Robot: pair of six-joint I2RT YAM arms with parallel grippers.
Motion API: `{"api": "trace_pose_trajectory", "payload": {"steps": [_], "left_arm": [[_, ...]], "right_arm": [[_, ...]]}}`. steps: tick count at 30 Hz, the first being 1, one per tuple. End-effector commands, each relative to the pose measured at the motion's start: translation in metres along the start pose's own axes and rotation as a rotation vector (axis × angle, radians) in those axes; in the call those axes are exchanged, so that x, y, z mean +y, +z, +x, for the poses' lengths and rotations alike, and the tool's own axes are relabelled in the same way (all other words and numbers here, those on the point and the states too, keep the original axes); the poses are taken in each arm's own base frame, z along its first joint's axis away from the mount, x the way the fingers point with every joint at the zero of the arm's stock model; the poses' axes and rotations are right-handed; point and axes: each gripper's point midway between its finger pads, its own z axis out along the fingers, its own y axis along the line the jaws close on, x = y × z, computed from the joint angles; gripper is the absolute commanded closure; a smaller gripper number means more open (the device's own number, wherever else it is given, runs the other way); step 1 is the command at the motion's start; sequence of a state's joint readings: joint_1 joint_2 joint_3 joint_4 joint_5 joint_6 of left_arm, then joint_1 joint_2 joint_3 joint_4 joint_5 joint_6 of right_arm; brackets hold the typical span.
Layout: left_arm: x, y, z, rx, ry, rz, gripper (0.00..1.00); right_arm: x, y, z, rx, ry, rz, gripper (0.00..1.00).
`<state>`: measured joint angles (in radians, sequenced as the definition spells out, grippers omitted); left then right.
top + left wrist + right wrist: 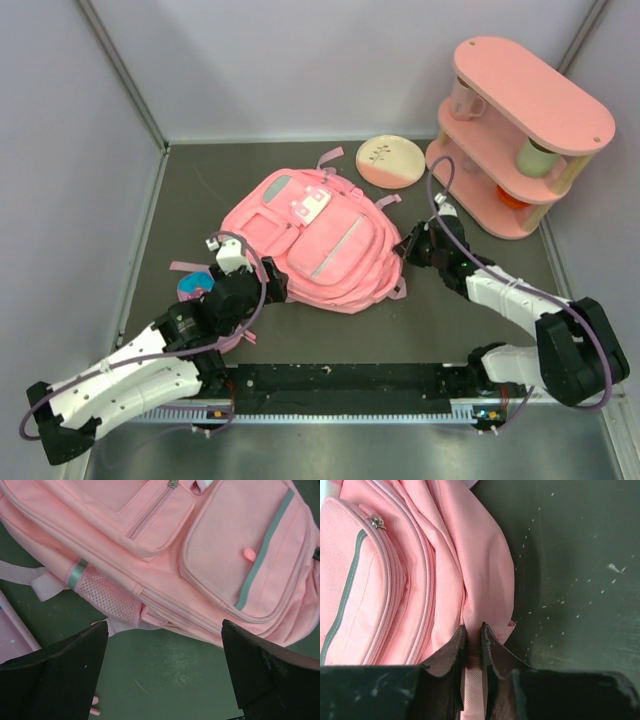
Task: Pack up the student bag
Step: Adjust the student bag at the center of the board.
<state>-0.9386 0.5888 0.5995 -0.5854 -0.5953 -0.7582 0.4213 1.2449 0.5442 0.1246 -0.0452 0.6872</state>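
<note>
Right gripper (472, 630) has its 2 fingers pressed onto a thin fold of pink fabric, possibly a strap, at the edge of the student bag (320, 240). Left gripper (162, 630) gapes wide just beside the bag, which lies front-up in the middle of the table (400, 332).

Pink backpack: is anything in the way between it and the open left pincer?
No, nothing visible. The left pincer is open right beside the soft pink fabric backpack, with only dark table between them.
</note>
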Motion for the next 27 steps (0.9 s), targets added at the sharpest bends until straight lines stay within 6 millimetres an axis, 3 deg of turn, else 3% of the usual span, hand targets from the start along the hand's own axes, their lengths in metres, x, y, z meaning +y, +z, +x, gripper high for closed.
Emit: {"api": "trace_pose_trajectory", "payload": {"steps": [1,2,4,8,10,12,16,17,20,21,22,24,25,26,27], "left_arm": [[-0.001,0.018,0.005,0.004,-0.027,-0.024,0.01],[-0.001,0.022,0.011,0.029,-0.028,-0.028,0.01],[0.007,0.030,0.015,0.035,-0.061,-0.055,0.01],[0.007,0.041,0.017,0.038,-0.120,-0.009,0.01],[0.010,0.048,0.015,0.020,-0.148,0.006,0.02],[0.015,0.054,0.017,0.028,-0.152,-0.003,0.02],[0.009,0.066,0.011,0.020,-0.156,0.012,0.02],[0.008,0.071,0.014,0.036,-0.153,0.008,0.03],[-0.002,0.079,0.010,0.042,-0.160,0.032,0.07],[-0.004,0.081,0.008,0.043,-0.162,0.035,0.09],[-0.005,0.083,0.009,0.049,-0.163,0.035,0.11],[-0.005,0.088,0.012,0.061,-0.171,0.025,0.14],[-0.005,0.089,0.013,0.066,-0.173,0.027,0.24],[-0.005,0.089,0.016,0.076,-0.176,0.029,0.30],[-0.008,0.090,0.014,0.070,-0.190,0.040,0.36]], "right_arm": [[0.021,-0.008,-0.038,-0.065,-0.064,-0.048,0.82],[0.025,-0.011,-0.037,-0.059,-0.063,-0.070,0.70],[0.027,-0.018,-0.030,-0.043,-0.049,-0.092,0.59],[0.048,-0.054,-0.024,-0.081,-0.036,-0.217,0.42],[0.048,-0.065,-0.010,-0.058,-0.039,-0.224,0.37],[0.063,-0.081,-0.001,-0.060,-0.049,-0.287,0.36],[0.090,-0.099,0.037,0.015,-0.003,-0.422,0.41],[0.101,-0.106,0.057,0.058,-0.016,-0.462,0.42],[0.112,-0.107,0.075,0.057,0.009,-0.464,0.45],[0.122,-0.113,0.091,0.088,0.004,-0.486,0.46],[0.122,-0.107,0.094,0.070,0.009,-0.453,0.48],[0.142,-0.114,0.107,0.082,0.009,-0.500,0.49],[0.144,-0.111,0.104,0.052,0.021,-0.476,0.50],[0.143,-0.102,0.116,0.073,0.009,-0.442,0.51],[0.157,-0.103,0.113,0.058,0.023,-0.466,0.51]]}}
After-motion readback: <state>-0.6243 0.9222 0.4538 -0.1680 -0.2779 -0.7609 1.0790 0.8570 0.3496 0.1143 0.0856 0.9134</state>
